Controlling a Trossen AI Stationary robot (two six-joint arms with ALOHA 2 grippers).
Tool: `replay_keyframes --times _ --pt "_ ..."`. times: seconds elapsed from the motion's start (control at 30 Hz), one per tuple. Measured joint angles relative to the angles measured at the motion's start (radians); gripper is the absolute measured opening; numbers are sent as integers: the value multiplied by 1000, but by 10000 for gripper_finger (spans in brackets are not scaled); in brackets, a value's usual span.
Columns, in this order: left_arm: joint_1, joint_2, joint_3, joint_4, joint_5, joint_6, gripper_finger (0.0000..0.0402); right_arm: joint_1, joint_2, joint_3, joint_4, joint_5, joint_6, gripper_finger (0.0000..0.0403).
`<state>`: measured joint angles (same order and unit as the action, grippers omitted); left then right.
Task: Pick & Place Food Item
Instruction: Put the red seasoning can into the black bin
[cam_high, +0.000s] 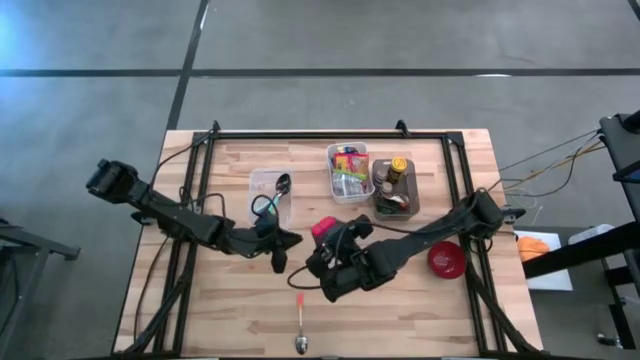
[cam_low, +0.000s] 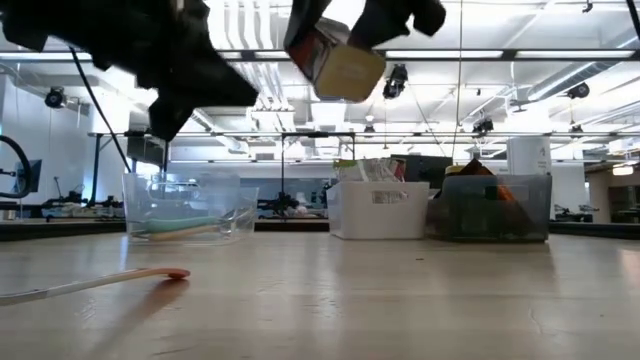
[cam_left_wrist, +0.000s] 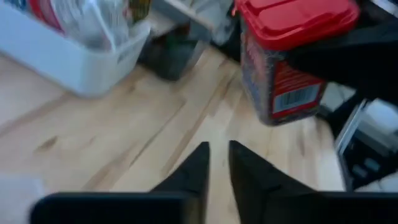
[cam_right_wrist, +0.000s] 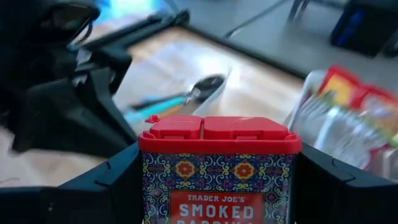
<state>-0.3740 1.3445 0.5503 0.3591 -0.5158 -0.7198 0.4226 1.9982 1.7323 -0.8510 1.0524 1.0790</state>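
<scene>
Right wrist view: right claw clamps the upright smoked paprika tin; left claw, slightly parted and empty, sits just beside it.

The right hand clamps a red-lidded paprika tin above the desk; a spoon lies beyond.

The smoked paprika tin is cut off through its label by the right wrist picture's edge; in the high view the right claw hides most of it, and bin contents are too small to identify
</scene>
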Motion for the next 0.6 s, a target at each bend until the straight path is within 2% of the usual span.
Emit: replay_keyframes --times 0.2,0.37,0.47,0.6 --pt "3 0 0 161 -63 23 161 1 -55 -2 -13 130 -32 281" --pt "14 0 12 320 -95 129 242 0 -80 -5 -8 211 -9 281" --pt "16 0 43 352 -113 235 274 -2 -96 -5 0 224 4 281" --pt "16 8 96 352 -106 360 291 -2 -101 -5 10 227 -7 281"
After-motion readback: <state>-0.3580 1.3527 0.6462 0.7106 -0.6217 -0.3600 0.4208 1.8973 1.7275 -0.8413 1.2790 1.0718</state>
